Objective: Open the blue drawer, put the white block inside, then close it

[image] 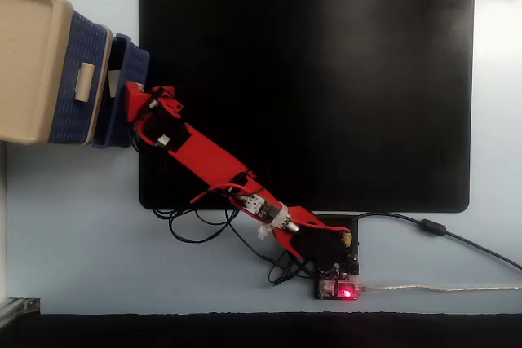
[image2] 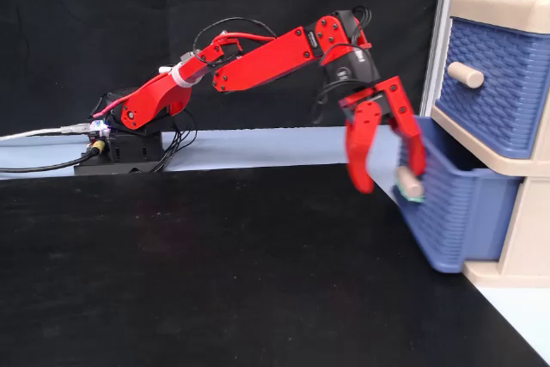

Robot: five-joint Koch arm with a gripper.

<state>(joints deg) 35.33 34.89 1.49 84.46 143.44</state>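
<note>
The blue drawer (image2: pixel 455 204) is the lower one in the beige cabinet (image: pixel 28 63) and stands out only a short way. In a fixed view from above, the white block (image: pixel 114 80) shows as a pale patch inside the blue drawer (image: pixel 134 59). My red gripper (image2: pixel 391 174) is open, its jaws pointing down in front of the drawer face. One finger (image2: pixel 416 150) rests against the front beside the beige handle (image2: pixel 409 185). The other finger (image2: pixel 358 165) hangs free over the mat. From above, my gripper (image: pixel 134 99) sits right at the drawer's front edge.
The upper blue drawer (image2: pixel 494 83) with its beige handle (image2: pixel 465 74) is shut. A large black mat (image: pixel 310 87) covers the table's middle. The arm's base (image: pixel 334 270) and loose cables (image: pixel 196 222) lie at the near edge, with a cable (image: pixel 440 234) running right.
</note>
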